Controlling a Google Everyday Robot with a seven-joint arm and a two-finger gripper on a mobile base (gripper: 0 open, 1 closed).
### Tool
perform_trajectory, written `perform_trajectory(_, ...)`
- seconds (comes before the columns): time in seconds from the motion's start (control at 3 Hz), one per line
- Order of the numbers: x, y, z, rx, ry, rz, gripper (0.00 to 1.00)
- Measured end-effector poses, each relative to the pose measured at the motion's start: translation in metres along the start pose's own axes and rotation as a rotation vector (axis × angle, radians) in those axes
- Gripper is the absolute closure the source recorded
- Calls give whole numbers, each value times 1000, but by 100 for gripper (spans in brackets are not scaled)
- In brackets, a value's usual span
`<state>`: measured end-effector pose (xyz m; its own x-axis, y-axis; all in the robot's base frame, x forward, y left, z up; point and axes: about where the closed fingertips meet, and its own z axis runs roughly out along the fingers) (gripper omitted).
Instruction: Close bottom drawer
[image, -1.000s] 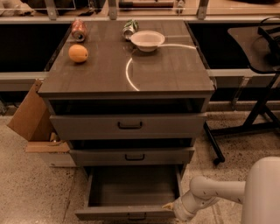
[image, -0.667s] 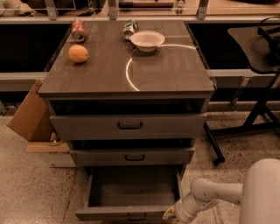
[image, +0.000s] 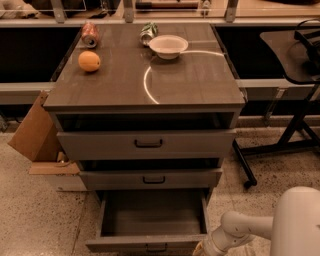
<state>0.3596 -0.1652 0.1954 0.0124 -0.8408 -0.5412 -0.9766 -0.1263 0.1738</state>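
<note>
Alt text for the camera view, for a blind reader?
The bottom drawer stands pulled open and bare inside, with the robot's pincer low at its front right corner. An orange and a white bowl sit on the cabinet top.

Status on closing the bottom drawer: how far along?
Done: nothing yet. The bottom drawer is pulled well out, its grey interior exposed. In hand: the gripper sits low at the right end of the drawer's front; I can't tell whether it touches. Left: the whole push in, until the front lines up under the middle drawer.
</note>
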Motion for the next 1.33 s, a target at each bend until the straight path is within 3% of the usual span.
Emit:
perform_trajectory(0.67,14,-26,8,83,0,39,100)
perform_trajectory(1.0,20,-46,12,102,-14,71,100)
perform_trajectory(1.33,20,-46,12,102,-14,71,100)
